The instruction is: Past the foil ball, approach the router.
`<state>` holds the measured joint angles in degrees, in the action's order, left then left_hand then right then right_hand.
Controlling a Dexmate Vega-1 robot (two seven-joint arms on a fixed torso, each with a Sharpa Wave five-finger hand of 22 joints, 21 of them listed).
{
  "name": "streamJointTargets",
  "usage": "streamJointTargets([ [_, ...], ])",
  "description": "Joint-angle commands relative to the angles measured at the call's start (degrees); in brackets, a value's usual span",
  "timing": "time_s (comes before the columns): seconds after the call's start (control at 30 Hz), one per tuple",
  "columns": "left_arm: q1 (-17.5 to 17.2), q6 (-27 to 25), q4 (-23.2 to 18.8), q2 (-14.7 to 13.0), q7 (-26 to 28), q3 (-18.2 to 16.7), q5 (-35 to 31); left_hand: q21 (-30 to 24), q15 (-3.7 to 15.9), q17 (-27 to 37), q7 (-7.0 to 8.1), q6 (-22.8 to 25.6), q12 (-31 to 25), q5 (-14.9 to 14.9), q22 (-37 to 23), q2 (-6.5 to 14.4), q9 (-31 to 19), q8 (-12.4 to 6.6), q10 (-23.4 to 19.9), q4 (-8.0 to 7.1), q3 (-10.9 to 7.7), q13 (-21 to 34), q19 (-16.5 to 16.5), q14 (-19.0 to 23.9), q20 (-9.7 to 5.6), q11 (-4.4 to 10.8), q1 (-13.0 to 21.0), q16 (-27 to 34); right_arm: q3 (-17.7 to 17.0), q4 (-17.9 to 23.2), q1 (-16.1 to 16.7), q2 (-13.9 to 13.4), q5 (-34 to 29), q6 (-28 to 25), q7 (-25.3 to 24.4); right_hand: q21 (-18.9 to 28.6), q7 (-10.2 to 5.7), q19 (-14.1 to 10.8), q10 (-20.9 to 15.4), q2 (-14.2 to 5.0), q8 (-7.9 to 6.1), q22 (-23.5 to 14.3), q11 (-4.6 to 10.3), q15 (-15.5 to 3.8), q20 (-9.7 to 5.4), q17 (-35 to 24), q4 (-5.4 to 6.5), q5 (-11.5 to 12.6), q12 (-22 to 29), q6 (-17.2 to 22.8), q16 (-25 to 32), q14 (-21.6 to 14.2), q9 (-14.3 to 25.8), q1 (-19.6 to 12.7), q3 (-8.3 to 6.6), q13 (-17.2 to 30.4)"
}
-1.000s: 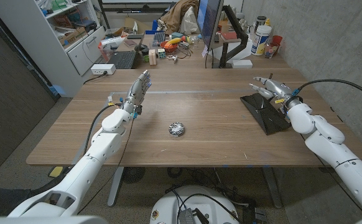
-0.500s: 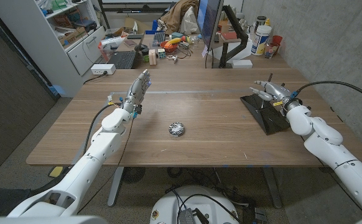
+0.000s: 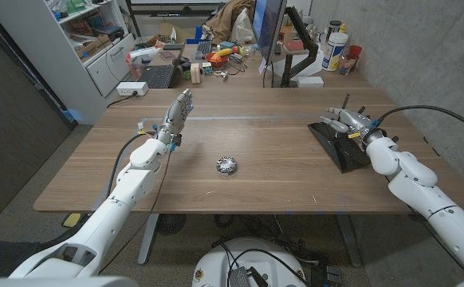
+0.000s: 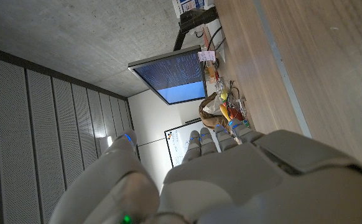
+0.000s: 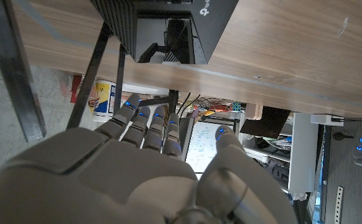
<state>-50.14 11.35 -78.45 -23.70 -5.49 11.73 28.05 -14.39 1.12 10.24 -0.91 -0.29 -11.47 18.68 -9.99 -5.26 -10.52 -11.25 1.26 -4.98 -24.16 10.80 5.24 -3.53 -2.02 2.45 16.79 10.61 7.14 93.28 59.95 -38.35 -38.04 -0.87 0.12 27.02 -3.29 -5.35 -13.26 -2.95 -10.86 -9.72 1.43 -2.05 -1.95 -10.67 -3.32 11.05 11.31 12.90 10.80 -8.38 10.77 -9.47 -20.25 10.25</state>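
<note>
Wooden surface point(image 3: 280, 171) carried the task's things; a monitor point(image 3: 269, 32) on its stand stood past the far edge, amid clutter too small to tell apart.

Router point(image 3: 338, 142), a flat black wedge-shaped box with thin antennas at its far end, lay on the robot's right side of the surface, near the right edge; in the right wrist view its black casing point(image 5: 168, 28) sat just beyond the fingertips point(image 5: 145, 121), antennas running off from it.

Right robot hand point(image 3: 345, 121) hovered over the far end of the router, fingers extended and spread, holding nothing; whether the fingers touched the casing or an antenna could not be told from the head view; the wrist view showed a gap between fingertips and casing.

Left robot hand point(image 3: 177, 115) stood raised above the left half of the surface, well apart from the router; fingers straight and close together, pointing away from the robot, nothing in them; its palm side showed in the left wrist view point(image 4: 231, 168).

Foil ball point(image 3: 226, 165), small and crumpled, lay near the middle of the surface, between the two robot hands, nearer the left one, well apart from the router.
</note>
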Motion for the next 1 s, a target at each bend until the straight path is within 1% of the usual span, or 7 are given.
streamJointTargets([
  [0.03,0.2,0.6,1.0,0.2,-0.6,-0.3,0.5,0.2,0.10,0.3,-0.06,0.3,-0.2,0.3,-0.2,0.7,-0.2,-0.16,0.1,0.04,0.16,0.1,0.3,-0.3,-2.36,0.44,0.3,0.2,1.3,0.0,-0.3,-0.6,-0.5,-1.2,1.4,-0.3,-0.29,-0.1,0.1,0.07,-0.55,-0.3,0.14,-0.04,-1.57,-0.1,-0.20,0.2,0.3,0.8,-0.1,0.4,0.1,-0.4,0.04,0.3],
  [0.13,0.3,0.6,1.1,0.3,-0.7,-0.3,0.5,0.3,0.07,0.3,-0.03,0.3,-0.2,0.3,-0.2,0.7,-0.2,-0.13,0.1,0.05,0.18,0.1,0.3,-0.3,-2.34,0.54,0.3,0.1,1.7,-0.1,-0.5,-0.9,-0.4,-0.9,1.8,-0.4,-0.41,-0.1,0.1,0.05,-0.64,-0.3,0.17,-0.01,-1.54,-0.1,-0.21,0.2,0.3,1.0,-0.1,0.4,0.1,-0.4,0.05,0.3],
  [0.27,0.3,0.6,1.3,0.3,-0.8,-0.4,0.5,0.3,0.06,0.3,0.02,0.2,-0.2,0.4,-0.2,0.7,-0.2,-0.12,0.1,0.05,0.22,0.1,0.3,-0.3,-2.31,0.65,0.3,0.1,2.0,-0.2,-0.6,-0.8,-0.6,-1.3,1.9,-0.6,-0.73,0.0,0.1,0.03,-0.73,-0.3,0.66,0.04,-1.59,-0.1,-0.24,0.2,0.4,1.4,-0.1,0.6,0.1,-0.4,0.08,0.3],
  [0.37,0.4,0.7,1.4,0.3,-0.7,-0.4,0.5,0.4,0.09,0.3,0.03,0.3,-0.2,0.4,-0.2,0.8,-0.2,-0.12,0.0,0.06,0.25,0.1,0.2,-0.3,-2.27,0.55,0.3,0.2,2.3,-0.4,-0.8,-1.0,-0.6,-1.2,2.1,-1.2,-0.75,0.8,0.0,0.00,-0.73,-0.3,0.89,0.12,-1.63,-0.1,-0.24,0.2,0.4,1.5,-0.4,1.7,0.1,-0.3,0.16,0.3],
  [0.53,0.4,0.8,1.5,0.3,-0.8,-0.5,0.5,0.5,0.08,0.3,0.02,0.3,-0.2,0.4,-0.2,0.8,-0.2,-0.14,0.1,0.06,0.31,0.1,0.3,-0.3,-2.16,0.52,0.3,0.2,2.9,-0.5,-1.2,-1.5,-1.0,-1.4,3.0,-1.3,-0.86,0.7,-0.1,-0.01,-0.80,-0.3,0.74,0.05,-1.66,-0.1,-0.23,0.2,0.5,1.8,-0.3,1.5,0.1,-0.3,0.21,0.3],
  [0.77,0.4,0.8,1.8,0.3,-0.9,-0.6,0.6,0.6,0.14,0.3,0.05,0.4,-0.2,0.4,-0.2,0.8,-0.2,-0.16,0.1,0.06,0.37,0.1,0.2,-0.3,-2.09,0.63,0.3,0.2,3.6,-0.8,-1.4,-1.7,-1.2,-1.3,3.4,-1.6,-1.12,0.8,0.0,-0.15,-0.78,-0.3,1.18,0.31,-1.65,-0.2,-0.20,0.2,0.5,1.9,-0.2,1.7,0.1,-0.2,0.24,0.3],
  [1.0,0.5,0.7,2.0,0.3,-1.1,-0.7,0.6,0.7,0.19,0.3,0.08,0.4,-0.2,0.4,-0.2,0.9,-0.2,-0.15,0.1,0.06,0.42,0.1,0.3,-0.3,-1.89,0.74,0.3,0.2,4.3,-1.2,-1.7,-1.4,-1.2,-2.2,4.0,-1.8,-1.34,0.8,0.0,-0.28,-0.77,-0.3,1.25,0.39,-1.52,-0.2,-0.13,0.2,0.5,2.0,-0.2,1.8,0.1,-0.1,0.27,0.4],
])
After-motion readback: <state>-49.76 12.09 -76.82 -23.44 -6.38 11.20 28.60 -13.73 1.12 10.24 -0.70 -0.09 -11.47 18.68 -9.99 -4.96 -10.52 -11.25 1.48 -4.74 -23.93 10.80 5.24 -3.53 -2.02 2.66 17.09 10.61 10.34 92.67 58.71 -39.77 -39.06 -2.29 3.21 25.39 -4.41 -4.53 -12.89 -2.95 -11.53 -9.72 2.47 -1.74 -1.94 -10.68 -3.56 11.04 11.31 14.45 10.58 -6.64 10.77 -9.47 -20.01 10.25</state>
